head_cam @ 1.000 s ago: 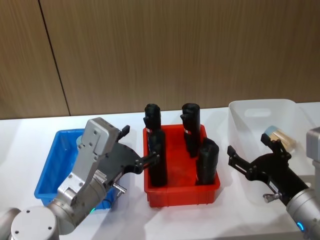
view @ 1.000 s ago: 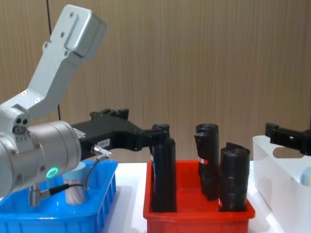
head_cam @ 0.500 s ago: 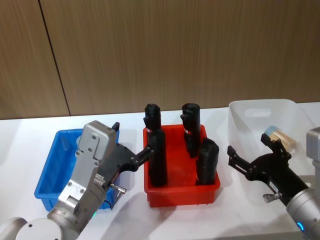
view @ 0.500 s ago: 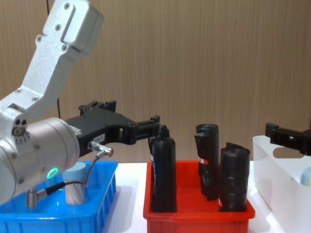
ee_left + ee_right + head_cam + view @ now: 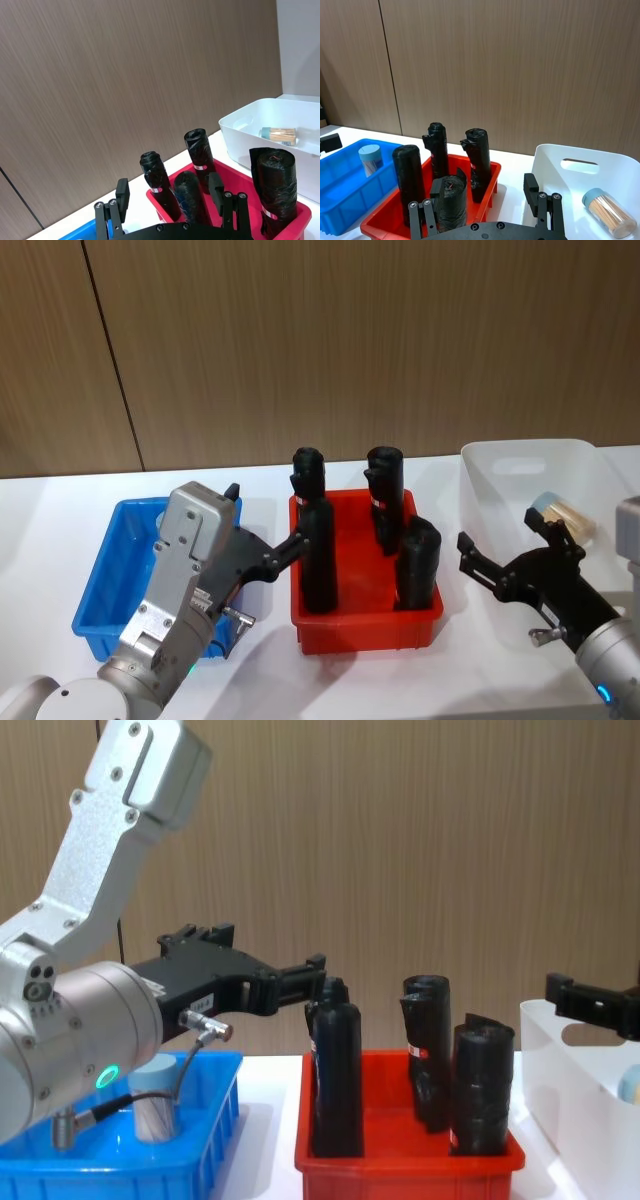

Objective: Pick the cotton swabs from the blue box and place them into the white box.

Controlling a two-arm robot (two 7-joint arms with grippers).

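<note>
One swab tub [image 5: 156,1098] stands upright in the blue box [image 5: 215,1120] left of the red bin [image 5: 365,615], w/ left gripper [image 5: 262,545] above, fingers apart; prob light, slick, stiff, so take it round the sides under the lid.

A red bin [image 5: 365,622] sits on the white desk [image 5: 260,680], holding four tall black rolls [image 5: 319,558] standing upright. Behind the desk rises a brown wood-grain wall [image 5: 330,340].
</note>
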